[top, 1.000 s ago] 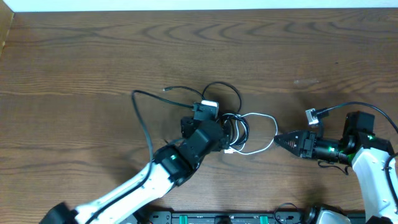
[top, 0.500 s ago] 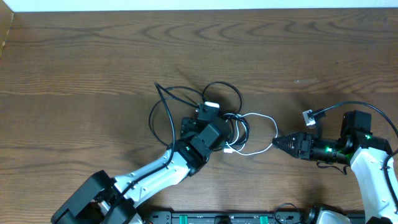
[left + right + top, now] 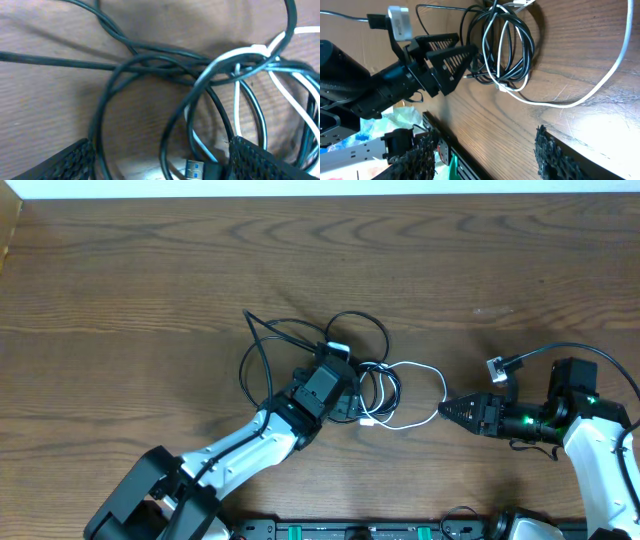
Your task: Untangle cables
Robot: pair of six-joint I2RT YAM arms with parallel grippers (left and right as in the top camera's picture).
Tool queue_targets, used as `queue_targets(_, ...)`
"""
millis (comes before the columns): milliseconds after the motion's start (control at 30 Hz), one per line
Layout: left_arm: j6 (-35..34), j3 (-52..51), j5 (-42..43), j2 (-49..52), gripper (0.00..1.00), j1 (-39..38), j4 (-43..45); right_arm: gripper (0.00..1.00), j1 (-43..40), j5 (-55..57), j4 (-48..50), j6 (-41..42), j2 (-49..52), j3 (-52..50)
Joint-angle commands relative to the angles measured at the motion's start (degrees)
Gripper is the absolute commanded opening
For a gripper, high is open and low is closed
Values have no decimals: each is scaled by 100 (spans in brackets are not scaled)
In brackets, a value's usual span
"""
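The cables lie tangled mid-table: a black coil (image 3: 385, 385), thin black loops (image 3: 358, 320) reaching back and left, and a white cable (image 3: 425, 367) looping right. My left gripper (image 3: 352, 385) is open over the coil's left side. In the left wrist view its fingers (image 3: 160, 162) straddle black strands (image 3: 150, 60), the white cable (image 3: 240, 55) and a blue-tongued USB plug (image 3: 197, 169). My right gripper (image 3: 447, 408) is open and empty beside the white loop's right end. The right wrist view shows its fingers (image 3: 490, 155) apart over bare wood, with the coil (image 3: 510, 45) and white cable (image 3: 600, 85) ahead.
The wooden table (image 3: 150, 270) ends at a white strip along the back. A black rail (image 3: 360, 530) runs along the front edge. The right arm's own thicker black cable, with a silver connector (image 3: 499, 367), arches above its wrist.
The left arm's own black cable has shifted right and bent more sharply. My left gripper turned and shifted slightly over the coil. My right gripper barely moved.
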Motion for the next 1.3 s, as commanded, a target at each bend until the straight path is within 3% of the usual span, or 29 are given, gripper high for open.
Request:
queue_targets(0, 245, 26, 216, 299, 86, 22, -9, 62, 63, -55, 2, -101, -59, 4)
queue_targets(333, 249, 26, -127, 852, 85, 22, 378, 63, 63, -52, -13, -103, -59, 4)
queue_targets(400, 251, 26, -129, 968, 67, 22, 507, 62, 63, -55, -11, -103, -59, 4)
queue_targets(467, 245, 26, -387, 1091, 33, 22, 560, 62, 63, -52, -20, -101, -59, 4)
queue_targets(500, 223, 26, -557, 1113, 21, 22, 553, 62, 63, -55, -24, -101, -59, 4)
queue_targets(533, 153, 26, -717, 1115, 11, 22, 533, 62, 63, -55, -28, -101, -59, 4)
queue_targets(567, 26, 28, -898, 1104, 8, 22, 514, 63, 63, -55, -39, -101, -59, 4)
queue_targets(733, -229, 28, -909, 691, 8, 20, 431, 63, 63, -57, -92, -103, -59, 4)
queue_targets(1000, -516, 28, -367, -970, 7, 20, -208, 64, 125, -479, -90, -103, -59, 4)
queue_targets(1133, -949, 28, -304, -1600, 8, 20, -487, 64, 372, -1119, -81, -103, -59, 4)
queue_targets(1267, -960, 28, 267, -1952, 7, 20, -522, 61, 767, -1270, -61, 35, -59, 4)
